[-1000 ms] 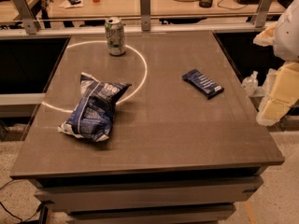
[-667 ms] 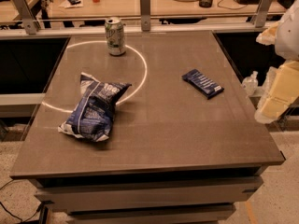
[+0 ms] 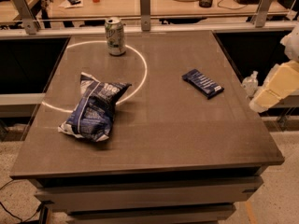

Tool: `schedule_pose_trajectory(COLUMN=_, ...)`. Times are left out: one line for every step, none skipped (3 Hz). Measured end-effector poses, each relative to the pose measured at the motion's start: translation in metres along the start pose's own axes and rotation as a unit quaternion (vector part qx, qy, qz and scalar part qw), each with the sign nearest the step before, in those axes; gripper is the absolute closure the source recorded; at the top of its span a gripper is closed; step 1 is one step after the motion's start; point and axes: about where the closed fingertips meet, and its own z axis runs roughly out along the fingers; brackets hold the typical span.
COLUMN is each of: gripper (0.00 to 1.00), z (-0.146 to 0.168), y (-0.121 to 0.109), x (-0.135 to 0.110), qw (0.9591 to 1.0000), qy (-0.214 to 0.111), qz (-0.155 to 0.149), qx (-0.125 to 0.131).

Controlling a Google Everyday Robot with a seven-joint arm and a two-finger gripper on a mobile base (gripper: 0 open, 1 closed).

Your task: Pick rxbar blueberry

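Three items are spread well apart on the brown table [image 3: 177, 139], a spacing judged to leave each one clear room for a grasp. The rxbar blueberry [image 3: 202, 83] is laid flat on the right half of the tabletop, right of centre in the frame. Its long side is turned diagonally from upper left to lower right, and nothing is touching it. The chip bag [image 3: 93, 110] is slumped at centre left, across the lower arc of a white circle [image 3: 142, 62] marked on the surface. The drink can [image 3: 115, 30] is stood upright at the top of that circle, near the far edge. Both are kept well away from the bar, so they are unlikely to be disturbed by a reach from the right.

The gripper [image 3: 264, 99] is seen at the right edge of the frame as a pale cream shape, held off the table's right side, lower right of the bar and apart from it. Whether it is apart or closed cannot be told. No contact has been made, so the pick is judged not yet begun. Because the bar is thin and lies flat, a descent from above, with the grasp set across its narrow width, would probably be called for. A small bottle [image 3: 251, 82] is placed just beyond the table's right edge and could be brushed by a low approach.
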Motion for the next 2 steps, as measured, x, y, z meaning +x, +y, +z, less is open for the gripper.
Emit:
schedule_pose_trajectory(gripper=0.00, z=0.012, y=-0.021, x=0.012, qw=0.9963, qy=-0.001, qz=0.066, qx=0.054)
schedule_pose_trajectory(gripper=0.00, z=0.031, y=-0.054, x=0.031, qw=0.9839, qy=-0.045, qz=0.144, qx=0.096)
